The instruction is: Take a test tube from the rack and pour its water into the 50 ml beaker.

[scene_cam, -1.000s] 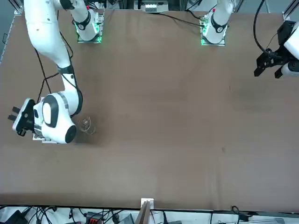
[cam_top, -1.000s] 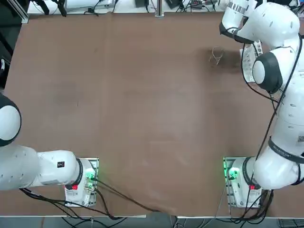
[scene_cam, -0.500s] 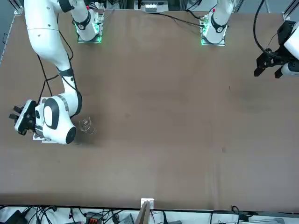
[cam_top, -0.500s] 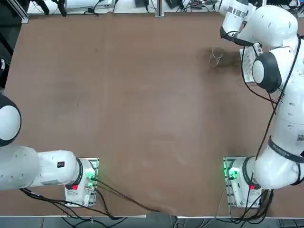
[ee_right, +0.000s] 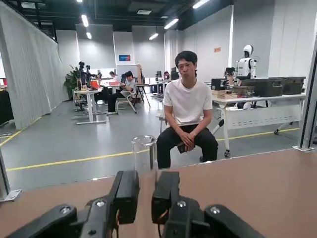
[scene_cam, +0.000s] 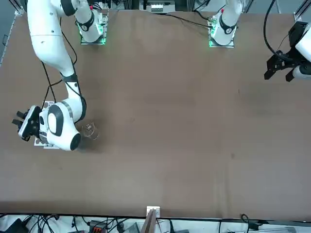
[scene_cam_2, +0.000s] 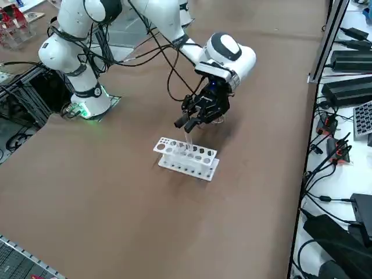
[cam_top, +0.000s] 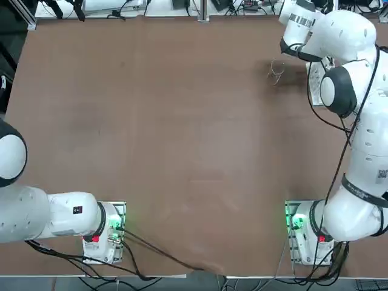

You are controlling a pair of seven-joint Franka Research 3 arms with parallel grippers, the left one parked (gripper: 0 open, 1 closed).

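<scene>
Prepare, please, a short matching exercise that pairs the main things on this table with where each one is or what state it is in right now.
Things:
1. test tube
2. rack
3. 50 ml beaker
4. right gripper

States:
a. stands alone on the brown table, beside the working arm
b. shut on glass, poised just above the white holes
c. clamped between two black fingers, its open rim up
d. lies on the table under the hand, two rows of round holes

Pairs: 1-c, 2-d, 3-a, 4-b
</scene>
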